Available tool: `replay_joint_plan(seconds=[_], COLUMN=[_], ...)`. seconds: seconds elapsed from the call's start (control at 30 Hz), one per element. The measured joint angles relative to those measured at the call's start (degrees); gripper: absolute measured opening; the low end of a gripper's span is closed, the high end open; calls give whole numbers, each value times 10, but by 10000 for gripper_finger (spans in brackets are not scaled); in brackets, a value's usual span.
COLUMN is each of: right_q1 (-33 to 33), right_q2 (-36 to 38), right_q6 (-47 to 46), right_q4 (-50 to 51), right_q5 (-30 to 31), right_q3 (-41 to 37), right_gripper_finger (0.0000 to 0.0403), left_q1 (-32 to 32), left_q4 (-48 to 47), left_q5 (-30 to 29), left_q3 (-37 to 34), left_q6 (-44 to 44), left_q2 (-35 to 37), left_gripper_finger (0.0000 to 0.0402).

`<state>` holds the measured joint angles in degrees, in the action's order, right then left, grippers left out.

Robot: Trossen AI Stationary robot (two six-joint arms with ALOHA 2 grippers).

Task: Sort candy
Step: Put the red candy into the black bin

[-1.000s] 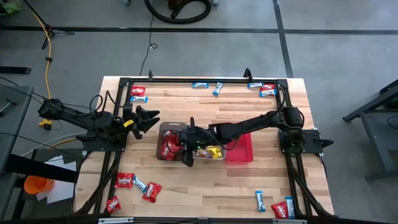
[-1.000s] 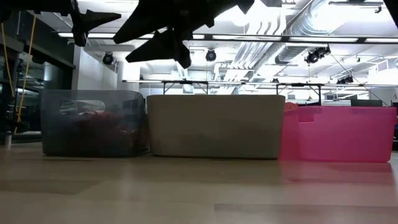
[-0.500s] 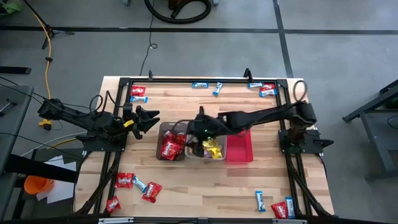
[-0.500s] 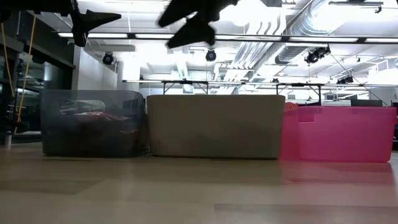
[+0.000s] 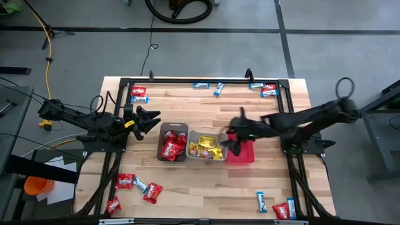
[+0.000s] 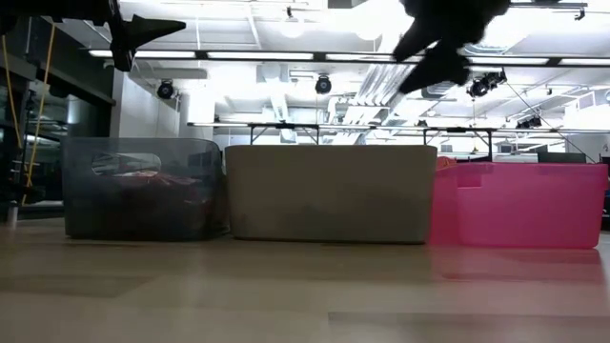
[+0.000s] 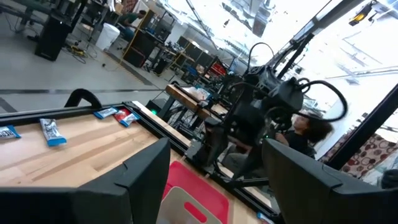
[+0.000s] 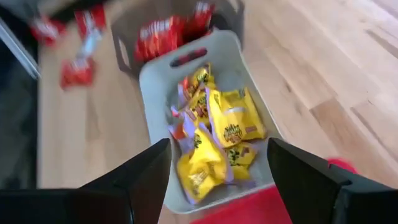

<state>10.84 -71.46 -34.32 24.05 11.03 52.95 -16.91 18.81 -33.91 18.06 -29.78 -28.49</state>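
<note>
Three bins stand in a row at mid-table: a brown bin (image 5: pixel 174 142) with red candy packets (image 8: pixel 163 30), a grey bin (image 5: pixel 208 145) with yellow candy packets (image 8: pixel 219 134), and a pink bin (image 5: pixel 241 152). My right gripper (image 5: pixel 233 132) hovers open and empty above the line where the grey and pink bins meet, pointing slantwise down; its wrist view looks into the grey bin (image 8: pixel 155 93). My left gripper (image 5: pixel 149 119) waits open in the air, left of the brown bin. Loose candy lies near the table's corners.
Loose red packets and blue-and-white bars lie along the far edge (image 5: pixel 206 86) (image 5: pixel 267 90) and far left (image 5: pixel 139 94). More lie near left (image 5: pixel 134 184) and near right (image 5: pixel 278 206). A black frame (image 5: pixel 187 79) rims the table.
My right gripper has swept from over the brown bin toward the table's right edge, across the grey bin to the pink bin's edge, rising a little and rolling as it went. The bins and loose candy have stayed put.
</note>
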Motion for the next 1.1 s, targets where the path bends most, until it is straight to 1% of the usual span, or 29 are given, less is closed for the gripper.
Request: replay_joint_plan(seconds=[0.07, 0.17, 0.27, 0.33, 0.6, 0.77, 0.87, 1.1], right_q1=[18, 40, 51, 52, 49, 48, 48, 48], right_q2=[51, 115, 161, 182, 194, 194, 194, 194], right_q6=[-42, -77, -88, -85, 0, -30, -32, -32], right_q4=[-34, -91, -147, -164, -170, -180, -179, -179], right_q5=[33, 84, 123, 130, 125, 125, 125, 125], right_q3=[-46, -101, -140, -154, -156, -156, -157, -157], right_gripper_finger=[261, 261, 261, 261, 261, 261, 261, 261], left_q1=[0, 0, 0, 0, 0, 0, 0, 0], left_q4=[0, -1, -1, -1, -1, 0, 8, 41], left_q5=[0, -1, -1, -1, -2, -2, -2, 3], left_q3=[0, 0, 0, 0, 0, 0, 0, 4], left_q6=[0, 0, 0, 0, 0, 0, 0, -54], left_q2=[0, 0, 0, 0, 0, -4, -16, -76], left_gripper_finger=[243, 243, 243, 243, 243, 243, 243, 243])
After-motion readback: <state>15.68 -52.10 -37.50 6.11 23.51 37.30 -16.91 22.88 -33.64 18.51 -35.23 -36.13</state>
